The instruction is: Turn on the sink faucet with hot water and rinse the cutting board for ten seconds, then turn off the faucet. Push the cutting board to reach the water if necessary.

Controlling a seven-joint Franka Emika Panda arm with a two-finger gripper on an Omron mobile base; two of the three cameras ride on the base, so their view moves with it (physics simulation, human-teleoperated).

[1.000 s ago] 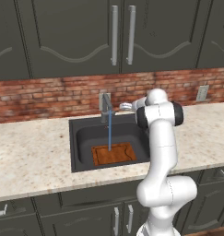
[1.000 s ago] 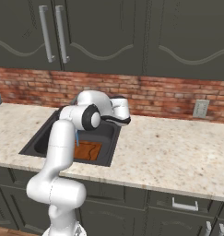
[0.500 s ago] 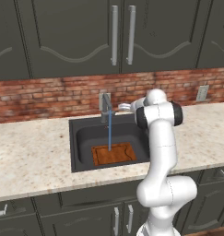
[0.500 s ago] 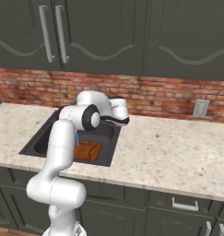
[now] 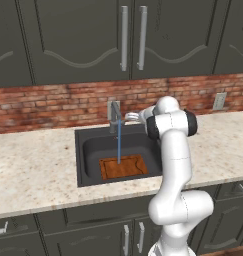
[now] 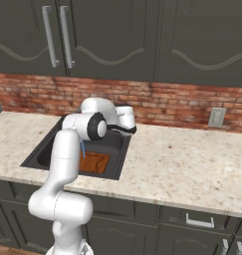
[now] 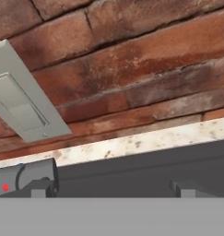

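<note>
The sink faucet [image 5: 114, 114] stands at the back rim of the dark sink [image 5: 82, 159]. The water [image 5: 118, 142] falls from it in a thin blue stream onto the reddish-brown cutting board [image 5: 124, 167], which lies flat on the basin floor toward the front. My gripper [image 5: 128, 116] hovers just right of the faucet, pointing at it. In the hand view the gripper [image 7: 114, 190] is open with nothing between its fingertips, and a grey faucet cylinder with a red dot [image 7: 26, 177] sits against the left fingertip [image 7: 42, 189]. From the right, my arm hides the faucet; the cutting board [image 6: 95, 162] shows below it.
A brick backsplash [image 5: 53, 102] runs behind the speckled beige counter [image 5: 33, 167]. A flat grey plate [image 7: 20, 99] stands before the brick, close ahead of the hand. Dark cabinets with long silver handles [image 5: 124, 37] hang above. A wall outlet [image 5: 219, 101] sits at the right.
The hand has edged slightly toward the faucet. The water keeps running onto the cutting board, which has not moved.
</note>
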